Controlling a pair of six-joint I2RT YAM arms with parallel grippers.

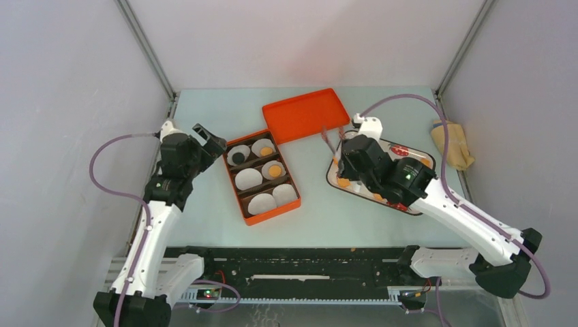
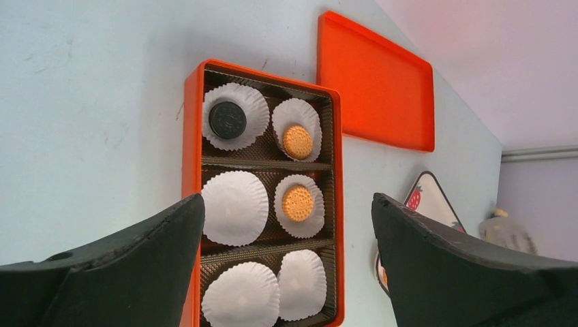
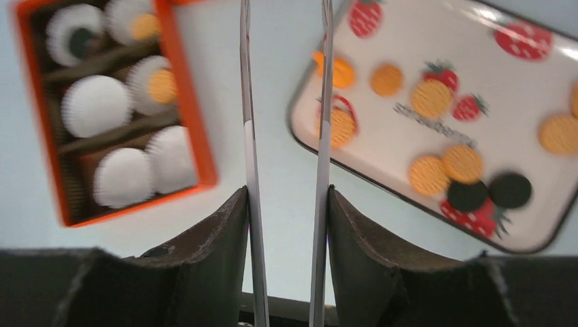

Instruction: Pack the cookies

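Cookies (image 3: 429, 174): two orange ones sit in box (image 2: 192, 136) cups, right column.
Left: three white cups bare; more at tray (image 3: 545, 242), 3 o'clock.
Right end effector (image 3: 286, 136): holds tongs, tips parted, nothing pinched.
Left end effector (image 2: 286, 272): spread.

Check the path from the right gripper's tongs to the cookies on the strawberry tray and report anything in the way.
Nothing visible blocks it. The right gripper holds tongs over bare table beside the tray, and the cookies lie uncovered. The nearest cookie sits just inside the tray's edge.

Lab test cell: plain white enclosure walls (image 1: 61, 102), metal-framed table (image 1: 204, 116), bolted arms.
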